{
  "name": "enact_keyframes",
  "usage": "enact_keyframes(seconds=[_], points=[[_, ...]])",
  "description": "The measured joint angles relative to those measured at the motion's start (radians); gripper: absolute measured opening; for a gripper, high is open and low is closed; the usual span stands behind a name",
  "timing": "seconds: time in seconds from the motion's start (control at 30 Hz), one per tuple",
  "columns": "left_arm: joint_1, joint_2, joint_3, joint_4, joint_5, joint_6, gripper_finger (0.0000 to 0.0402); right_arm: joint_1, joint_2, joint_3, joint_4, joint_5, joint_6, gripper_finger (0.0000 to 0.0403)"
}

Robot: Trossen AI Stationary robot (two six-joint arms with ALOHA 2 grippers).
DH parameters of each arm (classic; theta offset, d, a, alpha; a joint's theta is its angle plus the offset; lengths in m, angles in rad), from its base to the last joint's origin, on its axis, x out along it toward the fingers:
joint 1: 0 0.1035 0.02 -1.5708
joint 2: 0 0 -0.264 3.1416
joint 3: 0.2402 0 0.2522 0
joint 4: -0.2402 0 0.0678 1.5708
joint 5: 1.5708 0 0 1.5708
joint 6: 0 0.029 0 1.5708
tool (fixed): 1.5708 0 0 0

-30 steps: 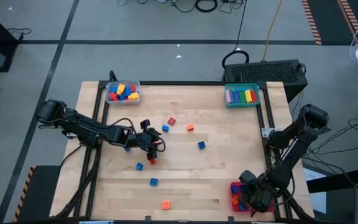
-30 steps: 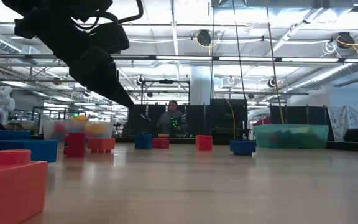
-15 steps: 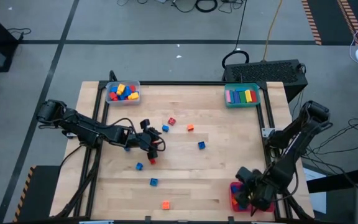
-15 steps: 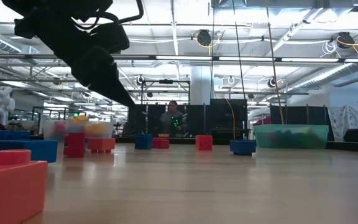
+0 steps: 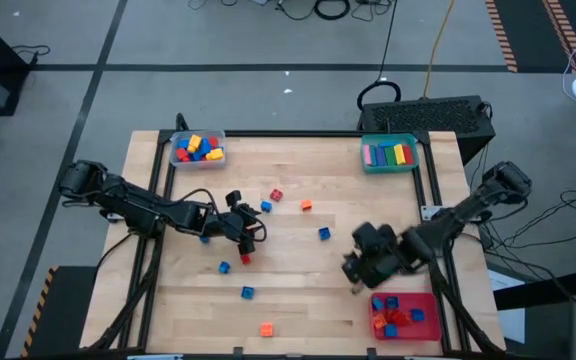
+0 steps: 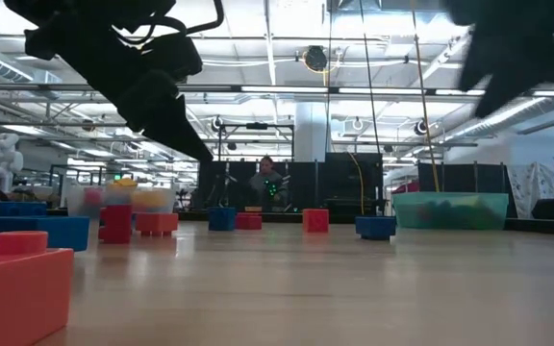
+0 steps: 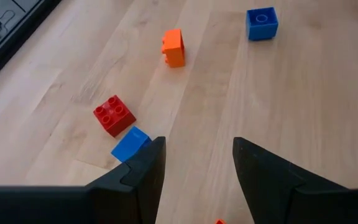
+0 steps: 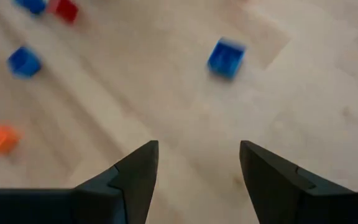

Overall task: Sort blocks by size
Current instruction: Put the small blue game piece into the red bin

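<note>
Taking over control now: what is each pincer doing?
Left pincer: open, empty, above the table.
Right pincer: open, empty, above the table.

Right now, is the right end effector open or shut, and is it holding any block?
Open and empty. In the right wrist view the right end effector shows bare wood between its fingers; a blue block lies ahead.

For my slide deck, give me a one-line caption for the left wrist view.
Open left gripper above the wooden table, facing red, blue and orange blocks.
</note>
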Motion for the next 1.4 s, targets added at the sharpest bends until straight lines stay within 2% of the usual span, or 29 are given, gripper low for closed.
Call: enact_keyframes(seconds=[0.27,0.47,0.57,0.8,0.93,1.13,1.27,1.4], points=[[0.000,0.068,0.000,0.010,0.001,-0.001,0.0189,-0.243,0.098,0.000,0.177,-0.097,-0.166,0.0210],[0.000,0.139,0.000,0.052,0.006,0.008,0.0189,-0.340,0.208,0.000,0.275,-0.145,-0.252,0.0210],[-0.005,0.159,0.000,0.146,0.016,0.041,0.0189,-0.362,0.257,0.000,0.271,-0.161,-0.238,0.0210],[-0.024,0.200,0.000,0.415,0.135,0.163,0.0189,-0.373,0.365,0.000,0.293,-0.200,-0.222,0.0210],[-0.028,0.244,0.000,0.524,0.149,0.191,0.0189,-0.373,0.406,-0.001,0.292,-0.195,-0.215,0.0210],[-0.008,0.283,-0.107,0.825,0.165,0.212,0.0189,-0.376,0.417,0.000,0.289,-0.152,-0.209,0.0207],[0.030,0.275,-0.191,0.964,0.169,0.211,0.0189,-0.380,0.414,-0.001,0.287,-0.100,-0.251,0.0176],[0.064,0.271,-0.227,0.975,0.187,0.210,0.0189,-0.376,0.412,-0.001,0.290,-0.099,-0.301,0.0117]])
